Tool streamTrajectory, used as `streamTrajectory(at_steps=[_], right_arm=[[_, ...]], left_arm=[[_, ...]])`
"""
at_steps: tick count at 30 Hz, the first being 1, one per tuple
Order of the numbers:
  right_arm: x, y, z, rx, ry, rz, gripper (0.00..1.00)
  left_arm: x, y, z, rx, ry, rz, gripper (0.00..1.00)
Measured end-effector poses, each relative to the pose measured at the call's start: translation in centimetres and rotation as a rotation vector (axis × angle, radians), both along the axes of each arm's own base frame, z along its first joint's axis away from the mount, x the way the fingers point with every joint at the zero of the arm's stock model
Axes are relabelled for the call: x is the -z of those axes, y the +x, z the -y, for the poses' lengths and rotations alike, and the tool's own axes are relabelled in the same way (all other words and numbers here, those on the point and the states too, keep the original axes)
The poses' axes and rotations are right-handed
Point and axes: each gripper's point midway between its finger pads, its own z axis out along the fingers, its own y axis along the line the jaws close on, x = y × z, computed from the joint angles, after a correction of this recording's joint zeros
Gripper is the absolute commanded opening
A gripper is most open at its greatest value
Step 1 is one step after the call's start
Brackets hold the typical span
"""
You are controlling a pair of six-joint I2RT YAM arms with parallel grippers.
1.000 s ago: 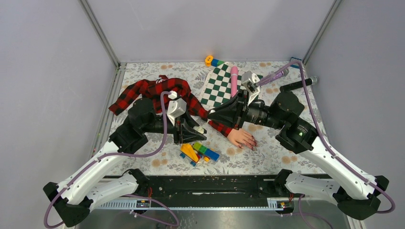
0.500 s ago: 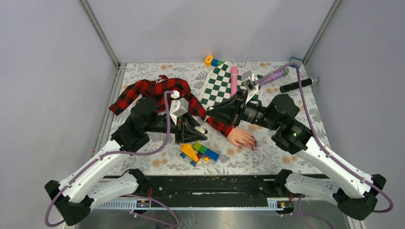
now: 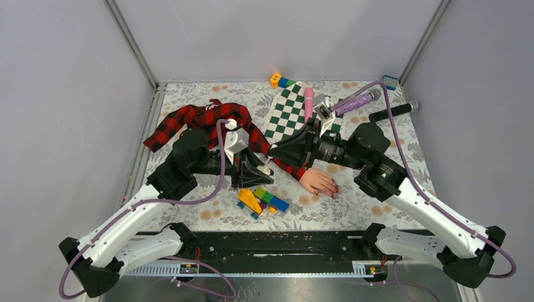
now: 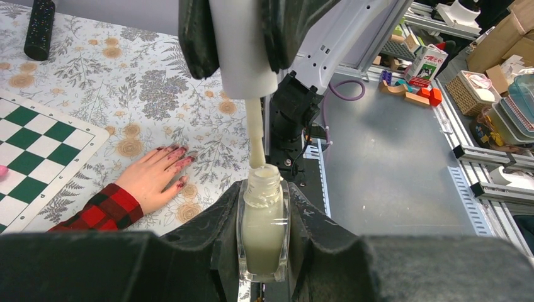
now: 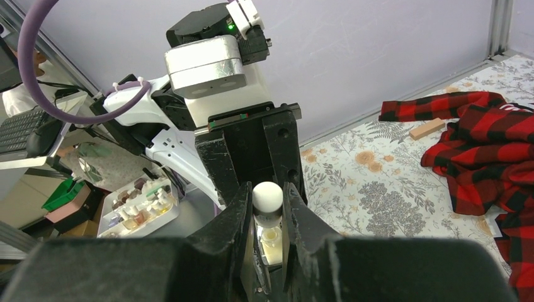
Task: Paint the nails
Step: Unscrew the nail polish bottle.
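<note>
brush (image 4: 255,135) held at bottle (image 4: 263,239) mouth for loading
bottle is clamped in the left gripper (image 4: 263,214) as a steady base; cap (image 5: 267,198) is pinched in the right gripper (image 5: 267,207); the nails (image 4: 178,154) lie apart on the mannequin hand (image 4: 154,179).

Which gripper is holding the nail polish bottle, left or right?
The left gripper: the pale bottle stands upright in its grip. The right gripper holds only the white brush cap, brush at the bottle's mouth.

Robotics lab, pretty obvious: grey wall panels (image 3: 277,38) on aluminium frame (image 3: 130,41), keyboard (image 5: 19,129) off to side, tray of little bottles (image 5: 140,204), bins of clutter (image 4: 477,93) beside rig.
</note>
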Motion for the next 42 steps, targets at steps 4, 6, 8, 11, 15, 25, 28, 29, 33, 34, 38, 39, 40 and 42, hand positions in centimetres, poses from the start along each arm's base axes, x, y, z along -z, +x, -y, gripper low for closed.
streamTrajectory(at_steps=[4,6,8,11,15,25,28,29,33,34,38,39,40,42], right_arm=[[0.1,-0.11,-0.08,-0.009,-0.003,-0.001,0.0],[0.11,-0.23,-0.1,-0.016,-0.004,0.0,0.0],[0.12,-0.25,-0.1,-0.017,-0.004,0.0,0.0],[0.13,-0.25,-0.1,-0.017,-0.004,0.0,0.0],[0.22,-0.25,-0.1,-0.017,-0.007,-0.003,0.0],[0.31,-0.25,-0.1,-0.017,-0.011,-0.005,0.0],[0.31,-0.25,-0.1,-0.017,-0.011,-0.005,0.0],[0.3,-0.25,-0.09,-0.017,-0.01,-0.005,0.0],[0.42,-0.18,-0.18,-0.017,-0.013,-0.008,0.0],[0.47,-0.15,-0.22,-0.017,-0.014,-0.009,0.0],[0.6,-0.16,-0.31,-0.022,-0.018,-0.011,0.0],[0.63,-0.16,-0.34,-0.023,-0.019,-0.011,0.0],[0.66,-0.16,-0.36,-0.024,-0.019,-0.012,0.0],[0.7,-0.15,-0.39,-0.025,-0.02,-0.012,0.0]], left_arm=[[0.0,0.08,0.01,-0.005,0.0,0.001,0.0],[-0.02,0.18,-0.01,-0.009,0.0,0.001,0.0],[-0.03,0.27,-0.03,-0.013,-0.001,0.002,0.0],[-0.07,0.36,-0.07,-0.019,-0.002,0.004,0.0],[-0.29,0.41,-0.2,-0.028,-0.007,0.011,0.0],[-0.38,0.39,-0.25,-0.029,-0.01,0.013,0.0],[-0.38,0.4,-0.25,-0.03,-0.01,0.013,0.0],[-0.38,0.39,-0.25,-0.029,-0.01,0.013,0.0],[-0.38,0.41,-0.25,-0.03,-0.01,0.013,0.0],[-0.38,0.41,-0.26,-0.03,-0.01,0.013,0.0],[-0.38,0.43,-0.26,-0.031,-0.01,0.013,0.0],[-0.38,0.43,-0.26,-0.031,-0.01,0.013,0.0],[-0.38,0.43,-0.26,-0.031,-0.01,0.013,0.0],[-0.38,0.44,-0.26,-0.031,-0.01,0.013,0.0]])
